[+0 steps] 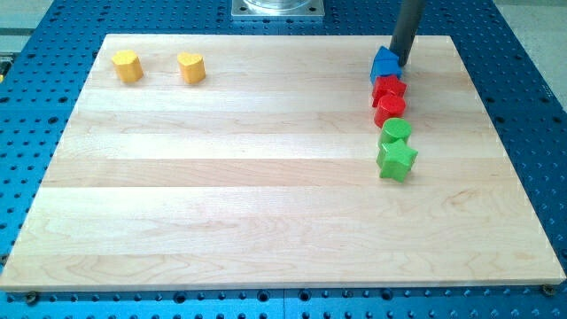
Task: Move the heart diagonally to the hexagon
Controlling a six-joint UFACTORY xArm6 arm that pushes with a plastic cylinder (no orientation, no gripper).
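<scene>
Heart (190, 67), yellow, lies near the board's (221, 213) top-left corner, just right of the yellow hexagon (127, 66), apart from it. My tip (400, 62) is well apart, at the view's top right, touching the blue block (385, 64). Below it: two red blocks (389, 99), green block (396, 131), green star (397, 161). There is no pincer, only a rod.

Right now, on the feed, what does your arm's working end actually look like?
Only a straight dark grey rod shows, a smooth cylinder with a faint sheen, running out of the view's top. No cables, markings or pincer are visible. My tip is its plain lower end, beside the blue block at the top of the column of red and green blocks. A silvery metal plate sits above the wooden board.
</scene>
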